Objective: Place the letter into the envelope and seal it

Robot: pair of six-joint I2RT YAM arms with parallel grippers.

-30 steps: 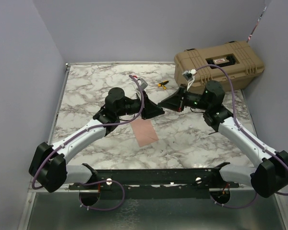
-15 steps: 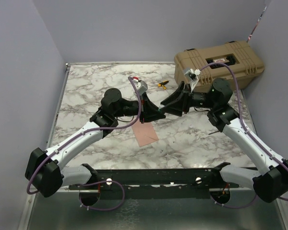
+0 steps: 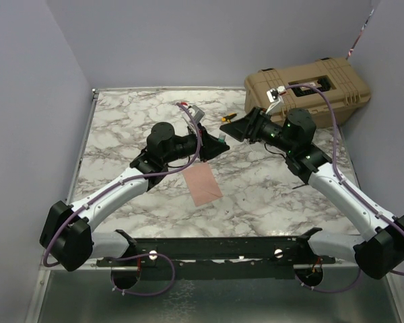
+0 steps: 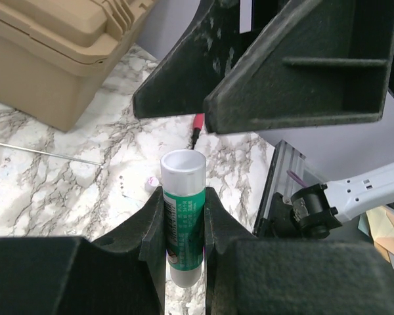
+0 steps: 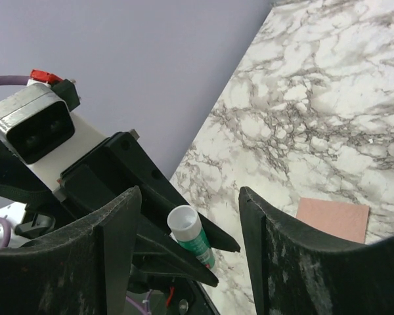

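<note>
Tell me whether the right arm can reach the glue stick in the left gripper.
Probably yes: the right gripper stands open facing the glue stick, its white end exposed, nothing between.

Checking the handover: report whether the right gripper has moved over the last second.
Yes. Seen from above, the right gripper has shifted up-frame, now level with the near-left corner of the tan plastic case; its jaws have spread.
</note>
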